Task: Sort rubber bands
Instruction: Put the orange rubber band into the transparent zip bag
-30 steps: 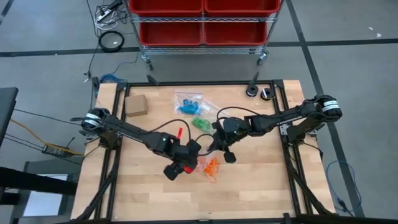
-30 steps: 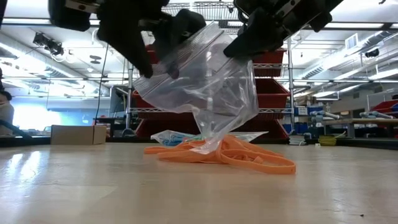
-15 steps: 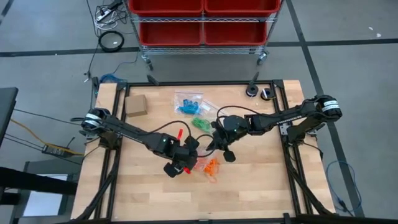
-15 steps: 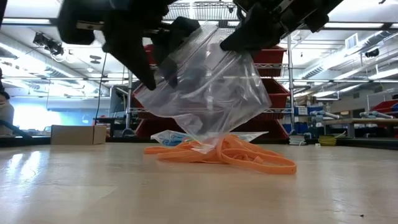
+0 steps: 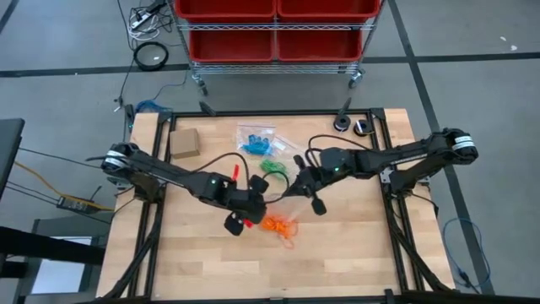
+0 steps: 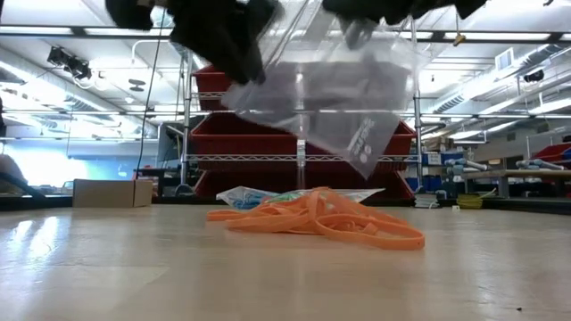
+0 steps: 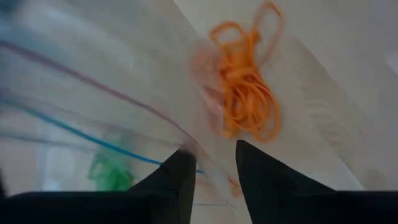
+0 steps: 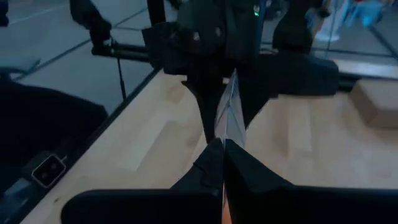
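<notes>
While the clear zip bag [image 6: 330, 98] hangs in the air between both arms, you have an orange pile of rubber bands [image 5: 278, 225] lying loose on the table [image 5: 354, 262] right below it, clear of the bag's lower edge in the low view. Your right gripper [image 8: 222, 149] has its fingers pressed fully together on one edge of the bag, the film pinched thin between them. Your left gripper [image 7: 211, 165] shows a narrow gap between its fingers with the bag's film running through it; whether it actually clamps the film you cannot tell from here.

Expect the bands to handle as almost weightless, limp and springy: they are thin loops, tangled over one another, so a pinch on one strand will likely drag several along or let the lot slide out. They look grippy rather than slick, and nothing about them is fragile. Your best hold is probably the thick middle of the heap, where strands cross, with the fingertips brought low to the wood.

Farther back on the table lie a green cluster [image 5: 272, 167] and a blue cluster [image 5: 256, 141], each apparently in its own clear bag, with a small cardboard box [image 5: 184, 143] near the left rear corner.
</notes>
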`<state>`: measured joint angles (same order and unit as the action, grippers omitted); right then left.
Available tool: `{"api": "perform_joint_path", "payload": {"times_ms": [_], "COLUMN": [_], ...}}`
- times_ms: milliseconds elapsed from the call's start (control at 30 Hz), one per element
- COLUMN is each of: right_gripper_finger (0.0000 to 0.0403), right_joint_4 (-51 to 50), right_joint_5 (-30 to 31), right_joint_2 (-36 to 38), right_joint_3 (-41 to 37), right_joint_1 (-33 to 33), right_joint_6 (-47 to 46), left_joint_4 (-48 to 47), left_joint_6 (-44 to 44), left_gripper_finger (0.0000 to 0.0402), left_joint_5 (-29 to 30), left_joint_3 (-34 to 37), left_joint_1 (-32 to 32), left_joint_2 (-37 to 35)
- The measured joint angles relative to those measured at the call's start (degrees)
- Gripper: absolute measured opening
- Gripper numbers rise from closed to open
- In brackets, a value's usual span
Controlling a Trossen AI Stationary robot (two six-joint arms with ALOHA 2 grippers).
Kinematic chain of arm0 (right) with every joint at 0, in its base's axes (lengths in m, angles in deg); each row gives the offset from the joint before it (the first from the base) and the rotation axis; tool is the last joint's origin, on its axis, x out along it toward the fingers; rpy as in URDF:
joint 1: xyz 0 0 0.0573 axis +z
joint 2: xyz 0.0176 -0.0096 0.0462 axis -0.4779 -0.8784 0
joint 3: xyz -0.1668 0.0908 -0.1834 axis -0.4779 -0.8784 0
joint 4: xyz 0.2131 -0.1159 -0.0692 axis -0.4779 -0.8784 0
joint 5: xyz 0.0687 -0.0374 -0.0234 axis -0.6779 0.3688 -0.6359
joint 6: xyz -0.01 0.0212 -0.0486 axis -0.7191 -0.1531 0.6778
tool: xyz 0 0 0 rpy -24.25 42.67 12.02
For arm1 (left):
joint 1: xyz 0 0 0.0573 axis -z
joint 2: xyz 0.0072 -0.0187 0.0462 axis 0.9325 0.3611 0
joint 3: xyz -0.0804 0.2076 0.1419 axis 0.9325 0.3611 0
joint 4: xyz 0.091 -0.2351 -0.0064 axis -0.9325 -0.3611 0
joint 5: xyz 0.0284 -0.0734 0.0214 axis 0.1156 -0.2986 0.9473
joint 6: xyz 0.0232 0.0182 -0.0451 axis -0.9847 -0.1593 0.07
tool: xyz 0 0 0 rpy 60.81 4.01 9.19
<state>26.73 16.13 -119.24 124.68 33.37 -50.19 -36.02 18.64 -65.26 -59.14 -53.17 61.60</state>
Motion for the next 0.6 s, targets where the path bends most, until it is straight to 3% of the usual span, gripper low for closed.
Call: {"api": "perform_joint_path", "payload": {"times_ms": [333,500,600], "right_gripper_finger": [0.0,0.0,0.0], "right_joint_4": [1.55,1.56,1.77], "right_joint_5": [2.38,4.37,5.12], "right_joint_2": [4.1,4.09,4.08], "right_joint_3": [0.0,0.0,0.0], "right_joint_1": [0.63,1.76,2.18], "right_joint_6": [0.86,0.85,0.85], "left_joint_4": [9.02,12.31,11.65], "left_joint_6": [-0.26,-1.25,-1.43], "left_gripper_finger": [0.0095,0.0088,0.006], "left_joint_5": [0.23,4.33,6.09], "left_joint_3": [-0.02,-0.02,-0.02], "left_joint_1": [-0.35,-0.47,-0.74], "left_joint_2": [-1.3,-1.15,-1.14]}}
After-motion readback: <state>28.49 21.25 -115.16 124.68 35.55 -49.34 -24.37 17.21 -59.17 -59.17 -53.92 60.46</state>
